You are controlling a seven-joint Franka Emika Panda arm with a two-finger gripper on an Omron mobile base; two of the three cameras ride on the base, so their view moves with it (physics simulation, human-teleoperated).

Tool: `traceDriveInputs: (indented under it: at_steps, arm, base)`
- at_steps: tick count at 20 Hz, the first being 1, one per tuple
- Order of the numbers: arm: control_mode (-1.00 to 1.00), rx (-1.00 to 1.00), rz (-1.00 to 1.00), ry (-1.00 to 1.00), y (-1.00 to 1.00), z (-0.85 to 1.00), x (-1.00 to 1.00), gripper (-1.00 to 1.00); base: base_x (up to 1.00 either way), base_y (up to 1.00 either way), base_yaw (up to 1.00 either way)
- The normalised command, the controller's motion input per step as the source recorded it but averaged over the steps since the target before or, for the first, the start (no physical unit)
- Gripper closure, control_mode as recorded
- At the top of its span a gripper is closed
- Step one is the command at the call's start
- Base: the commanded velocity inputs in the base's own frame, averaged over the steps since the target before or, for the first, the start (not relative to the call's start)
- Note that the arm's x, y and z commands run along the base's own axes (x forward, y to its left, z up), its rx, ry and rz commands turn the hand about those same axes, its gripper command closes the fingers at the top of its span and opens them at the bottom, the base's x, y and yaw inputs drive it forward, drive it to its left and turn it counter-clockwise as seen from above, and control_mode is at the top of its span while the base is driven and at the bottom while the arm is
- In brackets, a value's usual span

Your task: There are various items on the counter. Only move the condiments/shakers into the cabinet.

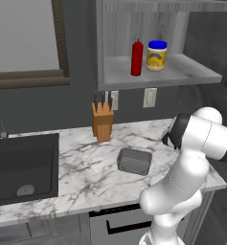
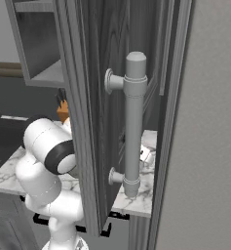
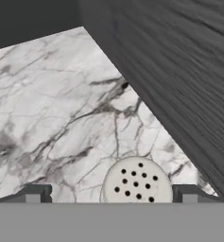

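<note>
In the hand view the small pale shaker (image 3: pixel 136 182) stands on the white marble counter (image 3: pixel 52 108), its round perforated top facing me. My gripper (image 3: pixel 112 194) is open above it, with one fingertip on each side and a clear gap only to the left one. The red squeeze bottle (image 1: pixel 137 58) and the blue-lidded yellow jar (image 1: pixel 156 55) stand side by side on the shelf of the grey wall cabinet (image 1: pixel 182 76). On the counter (image 1: pixel 86 167), the grey rectangular pan (image 1: pixel 134 161) lies in the middle and the wooden knife block (image 1: pixel 102 122) stands by the back wall.
A dark sink basin (image 1: pixel 21 167) is set into the counter's left end. A dark wood-grain panel (image 3: pixel 179 85) rises close to the right of the shaker. A cabinet door with a long grey handle (image 2: pixel 132 124) stands open near the arm's right.
</note>
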Motion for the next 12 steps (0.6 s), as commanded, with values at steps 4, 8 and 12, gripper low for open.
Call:
traceDriveInputs:
  at_steps: [4,8,12]
  arm:
    - [-1.0,0.0,0.0,0.0,-0.08,-0.17,0.19,-1.0]
    - [-1.0,0.0,0.0,0.0,-0.03,-0.05,0.08,1.0]
    - [-1.0,0.0,0.0,0.0,0.0,0.0,-0.02,1.0]
  base:
    - [0.0,0.0,0.0]
    - [0.0,0.0,0.0]
    - [0.0,0.0,0.0]
